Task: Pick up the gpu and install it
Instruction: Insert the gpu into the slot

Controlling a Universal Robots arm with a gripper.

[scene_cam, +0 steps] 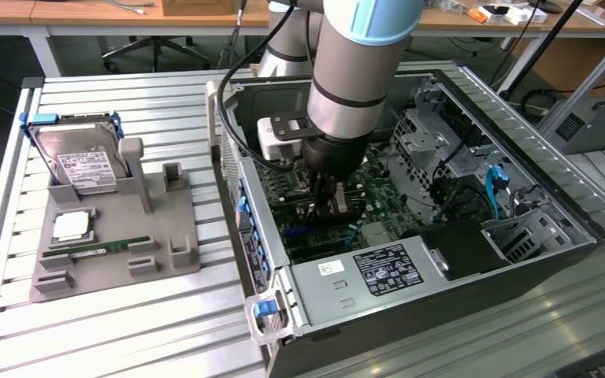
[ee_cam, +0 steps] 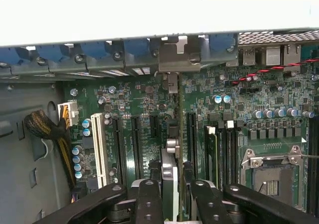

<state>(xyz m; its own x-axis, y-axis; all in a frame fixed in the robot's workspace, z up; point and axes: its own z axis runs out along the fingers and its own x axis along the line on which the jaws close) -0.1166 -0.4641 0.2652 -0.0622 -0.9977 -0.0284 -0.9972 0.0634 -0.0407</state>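
1 gripper (ee_cam: 172, 196), jaws part-closed on the gpu (ee_cam: 169, 176), card edge-on above motherboard (ee_cam: 139, 109) inside open PC case (scene_cam: 554, 197). Power supply (scene_cam: 387, 272) label unreadable. Grey tray (scene_cam: 113, 236) holds hard drive (scene_cam: 82, 165).

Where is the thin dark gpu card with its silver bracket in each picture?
Exterior view: thin dark gpu card near the centre, in the gripper under the arm.
Wrist view: edge-on, between the gripper's fingers.
Shared landmark: green motherboard beneath it.
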